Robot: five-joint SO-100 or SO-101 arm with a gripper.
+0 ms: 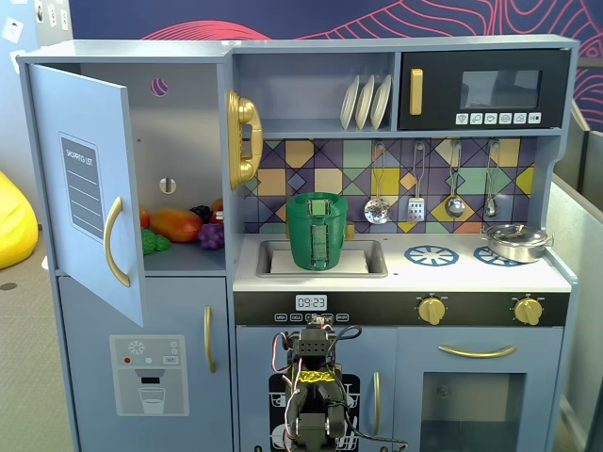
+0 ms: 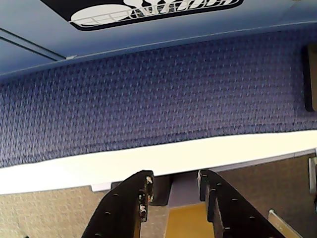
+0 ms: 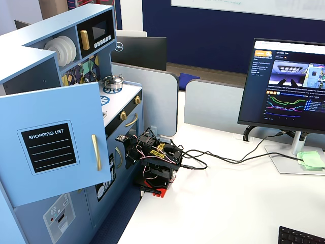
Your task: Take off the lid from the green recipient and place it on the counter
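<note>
In a fixed view, the tall green plastic tapered recipient (image 1: pixel 317 233) stands in the recessed sink of the pale grey-white bench (image 1: pixel 405 273), its small round green lid (image 1: pixel 317 196) apparently seated on top. The silver pan (image 1: pixel 516 241) sits right. Below, the black claw (image 2: pixel 173 181) hangs parted, empty.

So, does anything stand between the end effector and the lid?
No. The end effector is folded low before the cabinet front, below the counter edge; the lid sits above on the green recipient.
</note>
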